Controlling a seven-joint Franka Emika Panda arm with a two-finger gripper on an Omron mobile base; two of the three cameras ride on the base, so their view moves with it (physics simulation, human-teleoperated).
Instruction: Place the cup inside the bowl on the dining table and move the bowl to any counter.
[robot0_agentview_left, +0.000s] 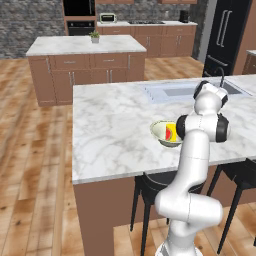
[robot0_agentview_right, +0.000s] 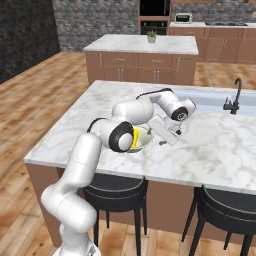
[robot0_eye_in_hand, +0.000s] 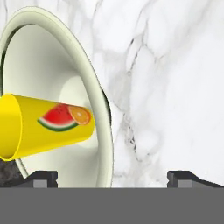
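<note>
The bowl (robot0_agentview_left: 161, 131) is sitting near the front edge of the dining table (robot0_agentview_left: 110, 130), with the cup (robot0_agentview_left: 171, 133) standing inside it. Bare marble is lying open all around it. The faucet (robot0_agentview_right: 235, 97) is standing well apart.

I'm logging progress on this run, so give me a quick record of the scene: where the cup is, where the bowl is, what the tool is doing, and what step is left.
cup: yellow, inside the bowl
bowl: on the dining table, near its front edge
tool: open, holding nothing, beside the bowl
counter: island behind the table, with a small potted plant
step left: move the bowl to a counter
</note>
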